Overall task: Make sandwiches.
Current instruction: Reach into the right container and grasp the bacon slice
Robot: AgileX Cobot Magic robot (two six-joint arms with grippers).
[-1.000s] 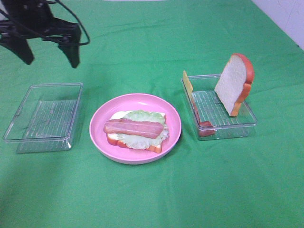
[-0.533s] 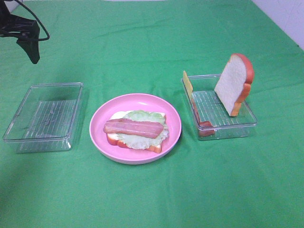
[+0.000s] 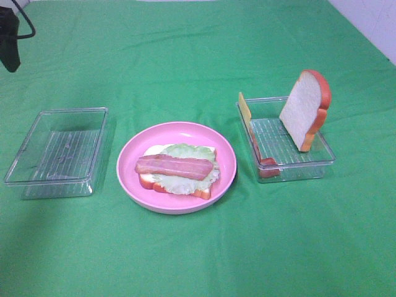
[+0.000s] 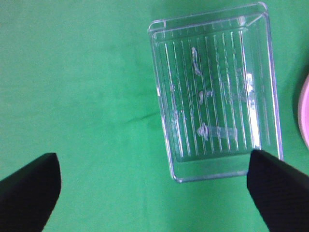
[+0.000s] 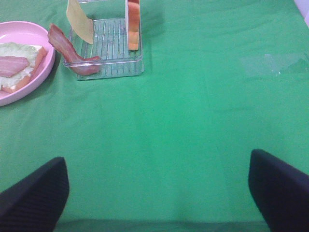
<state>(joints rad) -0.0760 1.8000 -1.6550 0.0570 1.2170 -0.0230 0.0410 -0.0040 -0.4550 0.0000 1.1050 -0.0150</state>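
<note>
A sandwich stack [image 3: 178, 170] lies on the pink plate [image 3: 226, 162]: a bread slice underneath, pale green lettuce on it, one bacon strip [image 3: 174, 166] on top. The clear right tray [image 3: 322, 162] holds an upright bread slice [image 3: 304, 108], a yellow cheese slice [image 3: 245, 110] and a bacon strip [image 3: 265, 166] leaning on its wall. My left gripper [image 4: 154, 193] hangs open and empty beside the empty left tray [image 4: 215, 92]; only part of its arm [image 3: 9, 38] shows at the far left corner. My right gripper [image 5: 157, 198] stands open over bare cloth, well short of the right tray [image 5: 107, 67].
A green cloth covers the whole table. The empty clear tray [image 3: 25, 170] sits left of the plate. A pale wall edge [image 3: 371, 18] shows at the back right. The plate's rim [image 5: 42, 75] appears in the right wrist view.
The left arm has drawn away to the back left, almost out of the exterior view. Plate, stack and both trays have not moved.
</note>
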